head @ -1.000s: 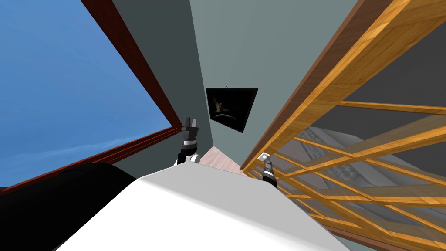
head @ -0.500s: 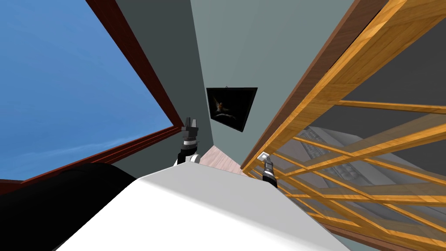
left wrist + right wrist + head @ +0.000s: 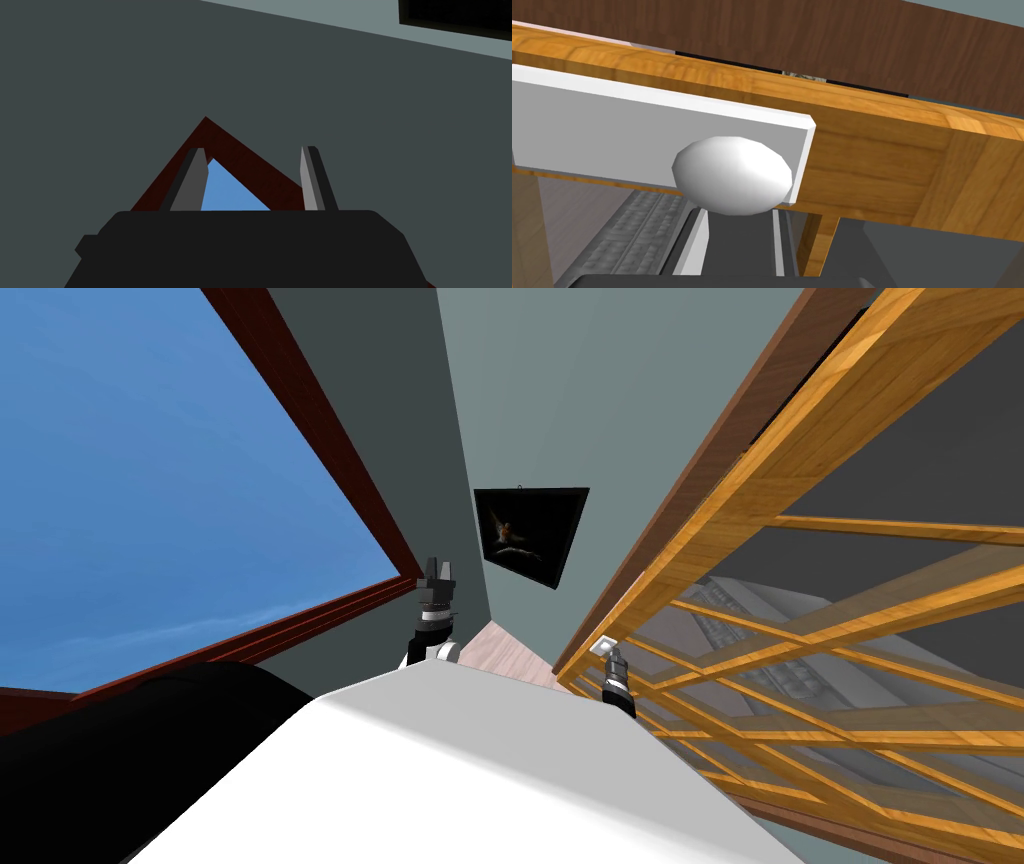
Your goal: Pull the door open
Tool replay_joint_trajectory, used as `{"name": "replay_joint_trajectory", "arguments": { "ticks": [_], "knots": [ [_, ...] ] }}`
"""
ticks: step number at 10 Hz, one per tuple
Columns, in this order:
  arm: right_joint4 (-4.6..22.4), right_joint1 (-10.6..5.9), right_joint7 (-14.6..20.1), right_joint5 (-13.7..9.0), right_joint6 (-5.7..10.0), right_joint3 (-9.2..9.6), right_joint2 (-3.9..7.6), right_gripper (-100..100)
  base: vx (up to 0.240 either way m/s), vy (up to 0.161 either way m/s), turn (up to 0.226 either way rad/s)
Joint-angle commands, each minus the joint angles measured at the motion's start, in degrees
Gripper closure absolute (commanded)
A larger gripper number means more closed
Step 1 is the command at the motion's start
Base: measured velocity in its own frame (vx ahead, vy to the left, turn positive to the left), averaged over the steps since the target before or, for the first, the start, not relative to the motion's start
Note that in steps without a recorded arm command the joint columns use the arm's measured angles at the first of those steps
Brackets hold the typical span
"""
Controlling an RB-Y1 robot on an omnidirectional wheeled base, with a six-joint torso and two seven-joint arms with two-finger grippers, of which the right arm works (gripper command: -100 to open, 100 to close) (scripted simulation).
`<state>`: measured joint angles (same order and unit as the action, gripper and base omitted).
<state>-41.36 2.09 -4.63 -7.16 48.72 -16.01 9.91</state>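
A wooden door [image 3: 800, 458] with glass panes runs along my right, hung in a dark brown frame [image 3: 700, 478]. It stands slightly ajar, with a thin black gap [image 3: 732, 61] between its edge and the frame. In the right wrist view a white oval knob [image 3: 732, 175] sits on a white plate [image 3: 612, 125]. My right gripper [image 3: 735, 222] is open near the knob, its fingers [image 3: 692, 240] apart. In the head view that gripper [image 3: 610, 660] sits just below the knob [image 3: 603, 645]. My left gripper [image 3: 437, 573] is raised near the window corner, open [image 3: 250, 175] and holding nothing.
A large window with a dark red frame [image 3: 330, 478] fills the left side. A dark picture [image 3: 528, 533] hangs on the grey-green wall ahead. A narrow strip of pale floor [image 3: 500, 653] lies between window wall and door. A black rounded shape [image 3: 150, 738] sits at lower left.
The door's edge has swung a little away from the dark brown frame, so the black gap near the top is wider. My view has shifted slightly; the left arm has not moved.
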Motion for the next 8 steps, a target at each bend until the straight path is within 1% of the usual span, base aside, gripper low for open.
{"name": "replay_joint_trajectory", "arguments": {
  "ticks": [1,2,3,4,5,7,8],
  "knots": [
    [0.2,-0.37,1.8,-0.1,0.54,1.10,-0.38,100,-0.023,-0.005,0.022],
    [0.4,-0.44,3.9,-0.8,0.59,1.73,-0.12,100,-0.022,0.000,0.021],
    [0.4,-0.44,4.2,-0.8,0.59,1.73,-0.12,100,-0.023,-0.003,0.009],
    [0.5,-0.52,6.4,-1.6,0.65,2.36,0.13,100,-0.031,-0.006,0.013],
    [0.5,-0.52,6.6,-1.6,0.65,2.36,0.13,100,-0.026,-0.005,0.030],
    [0.8,-0.66,10.3,-3.1,0.76,3.62,0.62,100,-0.033,0.001,0.017],
    [0.8,-0.66,11.4,-3.1,0.76,3.62,0.62,100,-0.034,-0.001,0.010]
  ]
}}
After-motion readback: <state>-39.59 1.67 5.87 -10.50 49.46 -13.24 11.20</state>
